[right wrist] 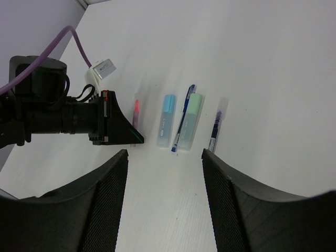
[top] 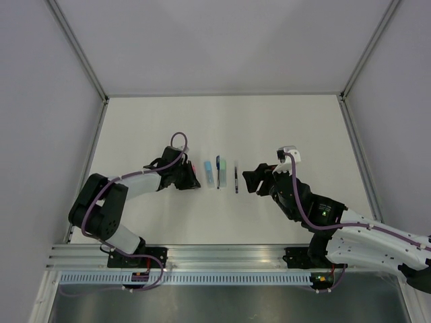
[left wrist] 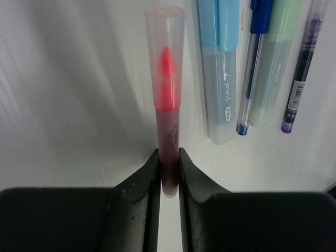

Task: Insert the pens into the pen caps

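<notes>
Red pen (left wrist: 169, 131): lies on the white table (left wrist: 68, 79) at centre frame in the left wrist view. Its tip is enclosed in a translucent pinkish cap (left wrist: 165, 31), so it is judged already seated.
Left gripper (left wrist: 169, 157): the jaws are set narrowly on either side of the red pen's rear end, at or against the barrel. Whether pressure is applied cannot be told.
Right gripper (right wrist: 164, 155): the jaws are spread wide with nothing between them, and are placed at lower centre of the right wrist view, short of the row.
Row: the light blue pen cap (left wrist: 219, 79), blue pen (left wrist: 253, 68), mint green pen cap (left wrist: 274, 68) and dark purple pen (left wrist: 300, 68) are laid side by side at upper right of the left wrist view.
Handling: light, stiff, smooth plastic is expected. Thin round barrels are likely to roll or slip under off-centre pressure.
Grip point: pens are best taken at mid-barrel, clear of the tip. Caps are best taken near the closed end, so that the mouth is left free.
</notes>
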You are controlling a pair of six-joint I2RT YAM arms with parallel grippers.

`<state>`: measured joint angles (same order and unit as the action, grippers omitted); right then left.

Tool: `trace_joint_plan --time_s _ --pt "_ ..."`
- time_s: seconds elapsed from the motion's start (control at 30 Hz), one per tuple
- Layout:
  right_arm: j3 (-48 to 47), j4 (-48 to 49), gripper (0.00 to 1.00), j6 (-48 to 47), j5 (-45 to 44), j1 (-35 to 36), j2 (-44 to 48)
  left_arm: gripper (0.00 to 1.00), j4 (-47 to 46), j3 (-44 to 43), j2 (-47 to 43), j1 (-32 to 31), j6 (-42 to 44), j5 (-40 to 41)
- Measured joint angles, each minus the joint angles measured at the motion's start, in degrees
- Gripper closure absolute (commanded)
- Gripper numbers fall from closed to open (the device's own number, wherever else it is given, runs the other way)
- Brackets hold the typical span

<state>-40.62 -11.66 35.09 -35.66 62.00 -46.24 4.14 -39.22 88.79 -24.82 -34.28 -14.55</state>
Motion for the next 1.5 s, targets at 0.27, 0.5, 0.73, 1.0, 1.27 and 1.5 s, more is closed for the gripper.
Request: trace_joint_plan --time_s 0.27,0.5,0.73,1.0,1.27,1.5 --pt "0.0 0.1 0.36 -0.7 0.2 -0.1 -0.1 0.66 0.3 -0.5 -0.5 0.0 0.0 -0.5" --pt "0.0 0.6 0.3 -1.2 1.5 -0.7 -2.1 0.27 4.7 -1.3 -7.7 0.0 0.5 -0.6" --pt "0.0 1.6 0.02 -2.3 4.1 -1.2 -7.0 0.0 10.1 -9.9 -17.9 0.0 5.0 -3.5" --pt "1.1 3.5 0.02 -2.4 5.3 -3.5 -7.9 0.0 2.1 -3.7 -34.0 0.0 7.0 -8.4" --pt "3.8 3.8 0.02 -1.4 1.8 -3.8 0.9 0.0 -4.3 8.1 -44.7 0.0 7.2 -9.8" --pt "3.7 3.0 0.02 -0.3 0.3 -3.8 1.2 0.0 -7.8 8.3 -47.5 0.0 7.2 -10.3"
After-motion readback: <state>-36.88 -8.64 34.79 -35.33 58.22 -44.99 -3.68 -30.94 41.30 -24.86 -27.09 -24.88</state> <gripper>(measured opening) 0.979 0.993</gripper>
